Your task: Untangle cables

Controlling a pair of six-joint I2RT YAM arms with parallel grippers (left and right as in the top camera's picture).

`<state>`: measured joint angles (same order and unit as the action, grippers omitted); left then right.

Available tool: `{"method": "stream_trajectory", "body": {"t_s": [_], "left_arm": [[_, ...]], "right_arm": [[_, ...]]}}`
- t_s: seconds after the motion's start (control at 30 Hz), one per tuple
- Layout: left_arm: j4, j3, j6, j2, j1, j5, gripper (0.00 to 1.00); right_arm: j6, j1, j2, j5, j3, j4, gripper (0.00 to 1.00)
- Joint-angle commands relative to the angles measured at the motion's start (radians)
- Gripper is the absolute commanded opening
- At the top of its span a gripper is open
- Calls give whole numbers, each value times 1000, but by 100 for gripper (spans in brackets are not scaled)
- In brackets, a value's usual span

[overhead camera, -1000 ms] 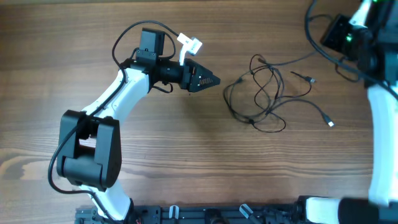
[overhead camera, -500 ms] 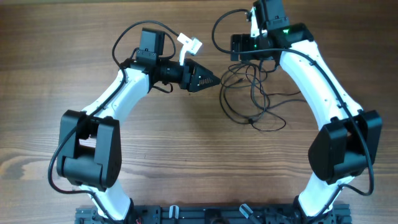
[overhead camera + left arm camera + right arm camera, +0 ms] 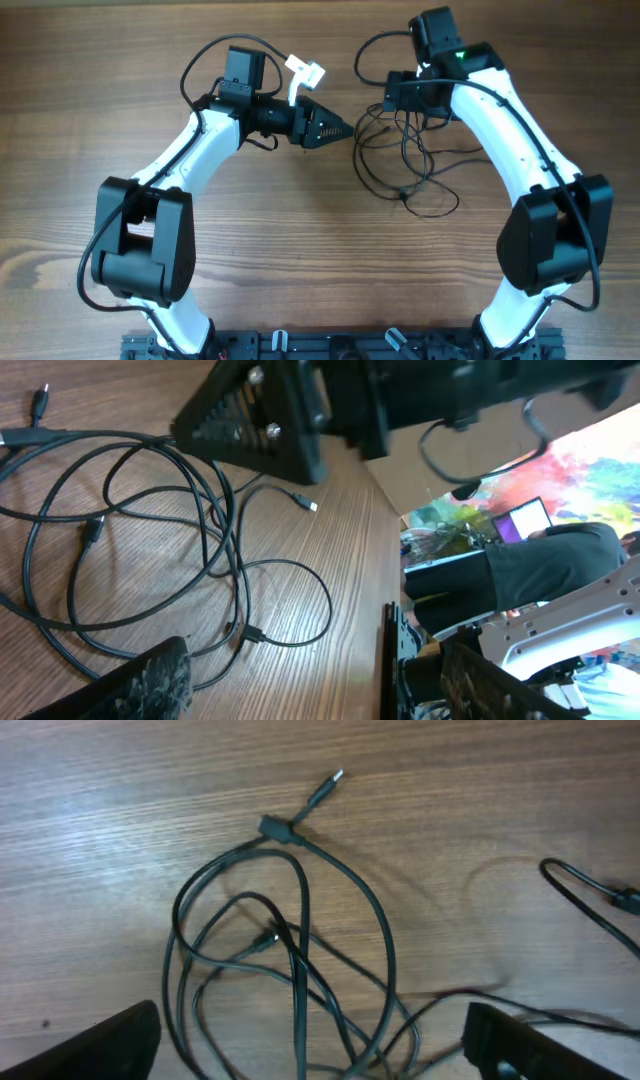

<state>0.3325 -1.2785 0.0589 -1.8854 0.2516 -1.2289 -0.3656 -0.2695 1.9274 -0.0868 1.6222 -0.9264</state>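
Right tool has swung in from the far bench edge where it sat a second ago and now hangs right over the cables. Versus the half-second frame it has only nudged a touch sideways. Left tool hasn't budged across all three overhead shots. Tangle has changed shape where I can see it, but the right arm now covers its far side, so I can't check the loose ends there.

Status: nothing untangled yet, by my read. Cables lie on the bench as one heap of crossed loops directly below the right tool. They sit just ahead of the left tool's tips, with a gap between. One plug pokes out of the heap, beyond the right tool's jaws in its wrist view.

Right tool: jaws wide apart and empty. Cords lie on the bench between them, not touched as far as I can tell. Left tool: also spread open, holding nothing.

Left to do: basically all of it. Pick a strand, pull the loops apart, lay each cable out separate.
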Motion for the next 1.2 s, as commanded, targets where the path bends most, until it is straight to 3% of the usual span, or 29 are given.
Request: {"method": "stream_trajectory", "body": {"t_s": [0.0,0.13,0.33,0.4,0.43,0.53,0.73,0.77,0.87,0.9,0.97,1.0,1.07,1.17], "left_arm": [[7,-10,15,-12,0,-16,82],[9,-10,15,-12,-1,-11,81],[10,-10,15,-12,-2,-1,79],[10,-10,15,-12,-2,-1,79],[10,-10,15,-12,-2,-1,79],[13,-10,15,-12,-2,-1,79],[24,-10,15,-12,-2,0,80],[30,-10,15,-12,-2,5,80],[35,-10,15,-12,-2,19,80],[35,-10,15,-12,-2,19,80],[35,-10,15,-12,-2,19,80],[35,-10,15,-12,-2,19,80],[36,-10,15,-12,-2,18,80],[36,-10,15,-12,-2,18,80]], "right_arm": [[55,-2,13,21,-55,54,87],[95,-2,13,44,-91,108,75],[100,-2,13,96,-185,202,68],[84,-2,13,98,-213,222,44],[75,-2,13,99,-216,224,18],[77,-1,12,98,-211,234,4],[79,-1,0,78,-113,182,6],[86,-1,-17,76,-84,163,16],[101,-1,-84,75,-53,142,22],[101,0,-101,75,-53,135,20],[100,0,-121,64,-53,117,5],[100,0,-123,49,-53,109,5],[101,0,-121,18,-60,98,32],[103,0,-108,-11,-79,122,37]]}}
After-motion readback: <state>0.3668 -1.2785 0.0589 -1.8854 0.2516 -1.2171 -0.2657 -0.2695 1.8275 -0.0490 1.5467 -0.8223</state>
